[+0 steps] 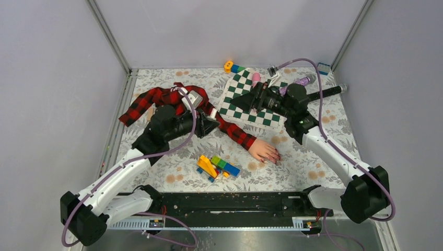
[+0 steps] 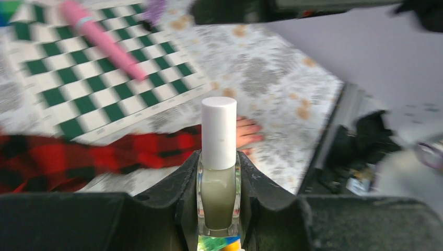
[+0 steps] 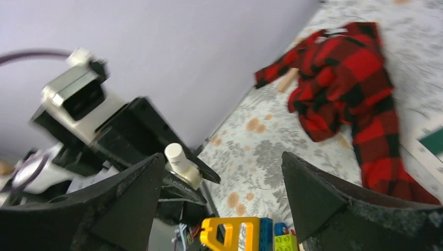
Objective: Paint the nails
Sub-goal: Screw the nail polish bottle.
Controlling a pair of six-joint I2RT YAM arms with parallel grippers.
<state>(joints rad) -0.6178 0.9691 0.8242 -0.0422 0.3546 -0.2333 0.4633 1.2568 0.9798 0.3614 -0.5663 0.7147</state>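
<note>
Between the two arms, near the middle of the worktop [image 1: 305,162], the mannequin hand [image 1: 265,150] lies back up. Its plaid sleeve [image 1: 232,129] runs off to the far left and the nails [image 1: 274,157] point near-right.

The left jaws are clenched on a small pale bottle [image 2: 218,193]. Its long axis runs across the fingers, and its white cap [image 2: 219,133] stands clear above them.

The right jaws are released and spread wide. They hang over the checkered mat [image 1: 235,83], turned toward the left arm. In the right wrist view the cap shows left of the middle of the gap, apart from both fingers.

Uncapping looks to be the coming move. The right jaws would need to travel left and near toward the cap and centre it before closing. The nails lie near-right of the bottle, well apart from both pairs of jaws.
</note>
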